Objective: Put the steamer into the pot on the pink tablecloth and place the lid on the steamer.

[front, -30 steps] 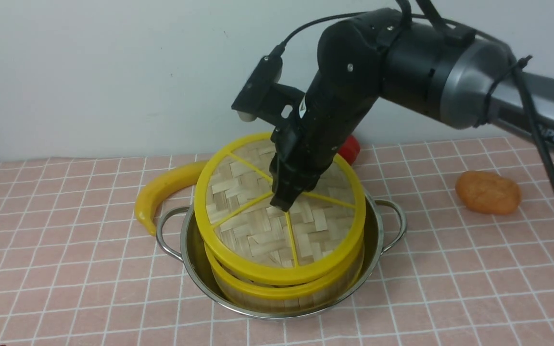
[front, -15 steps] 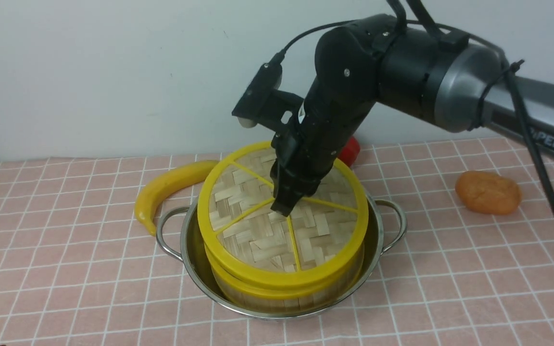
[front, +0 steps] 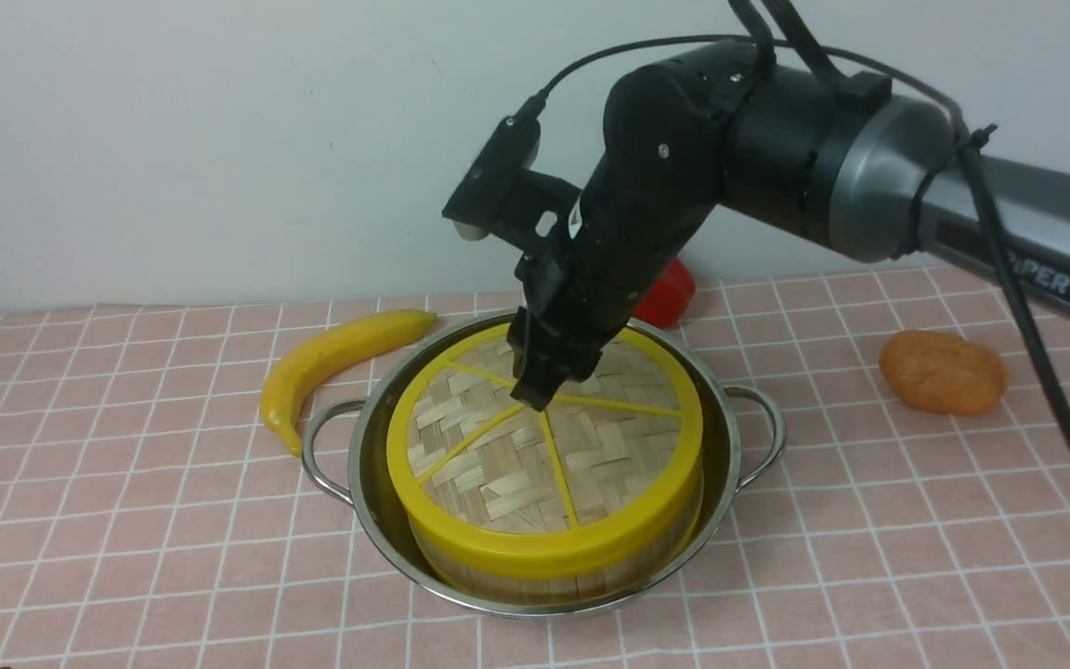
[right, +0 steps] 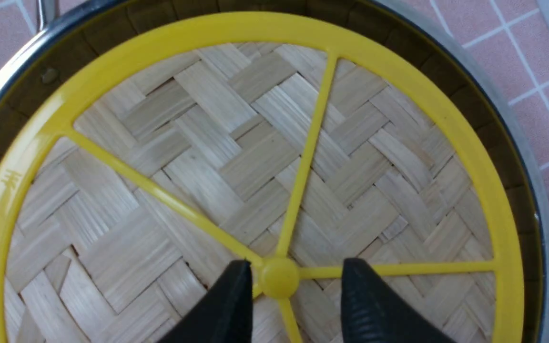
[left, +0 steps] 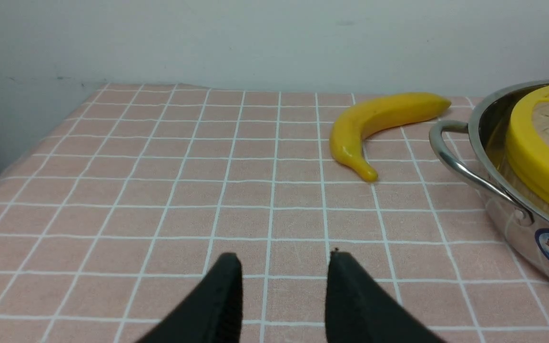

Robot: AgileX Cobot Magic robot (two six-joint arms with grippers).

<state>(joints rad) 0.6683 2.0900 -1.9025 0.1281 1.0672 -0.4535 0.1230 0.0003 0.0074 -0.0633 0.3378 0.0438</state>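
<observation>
change: lid (front: 544, 455) was tilted above the steamer (front: 535, 571) a second ago, now sits flat on it, frame center
step: looks like release; next, lift straight up
right gripper (right: 289, 286): spread, straddling the hub, not pinching
left gripper (left: 281, 286): parted, empty
around: pot (front: 730, 446), pink tablecloth (front: 126, 520)

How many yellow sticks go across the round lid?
5. They fan out from the hub of the lid to its rim; the right gripper hides part of the nearest.
</observation>
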